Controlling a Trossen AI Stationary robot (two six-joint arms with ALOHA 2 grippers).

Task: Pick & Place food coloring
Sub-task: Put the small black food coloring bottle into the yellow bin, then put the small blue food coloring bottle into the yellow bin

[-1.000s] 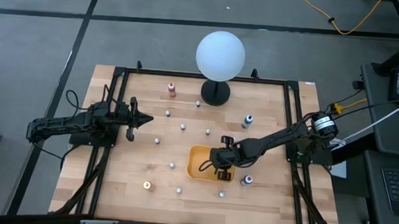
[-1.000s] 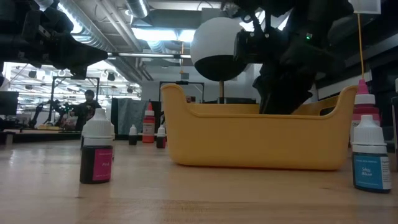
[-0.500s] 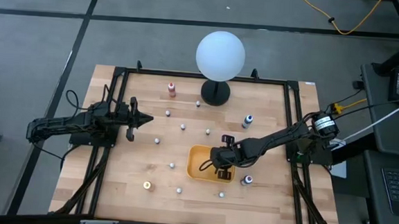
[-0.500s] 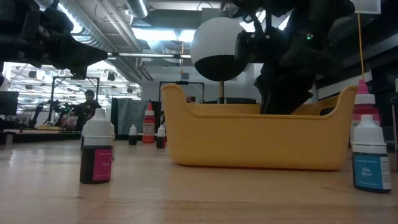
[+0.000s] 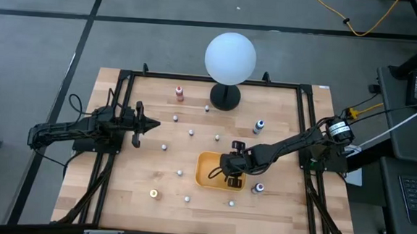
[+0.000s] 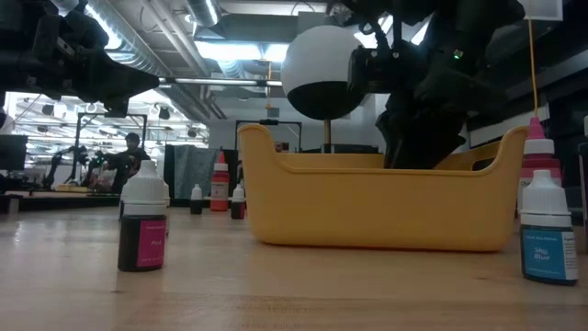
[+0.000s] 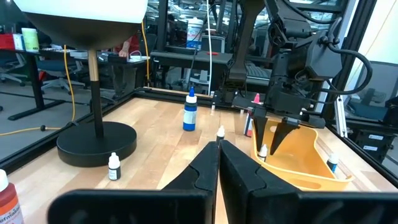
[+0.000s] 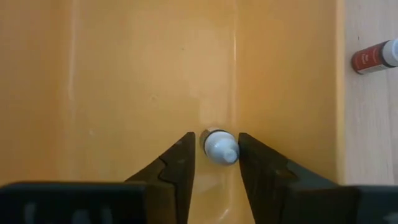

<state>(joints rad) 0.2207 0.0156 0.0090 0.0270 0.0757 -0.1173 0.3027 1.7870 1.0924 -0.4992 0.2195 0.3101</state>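
A yellow tray (image 5: pixel 206 171) sits on the wooden table, right of centre. My right gripper (image 8: pixel 216 149) reaches slanting down into the tray and is open. A small food coloring bottle (image 8: pixel 219 147) with a pale cap stands on the tray floor between its fingers, with a narrow gap on each side. In the left wrist view the same bottle (image 7: pixel 263 151) shows just below the spread fingers. Other food coloring bottles stand on the table: a red one (image 5: pixel 179 94), two blue ones (image 5: pixel 259 126) (image 5: pixel 259 187) and an orange one (image 5: pixel 154 194). My left gripper (image 5: pixel 153 124) waits shut at the table's left side, pointing level.
A white globe lamp (image 5: pixel 230 58) on a black base (image 5: pixel 225 98) stands at the far middle. Several tiny pale-capped bottles, such as one (image 5: pixel 191 132), dot the table's middle. A dark red bottle (image 8: pixel 373 57) stands on the wood just beside the tray. A black frame (image 5: pixel 128 73) borders the table.
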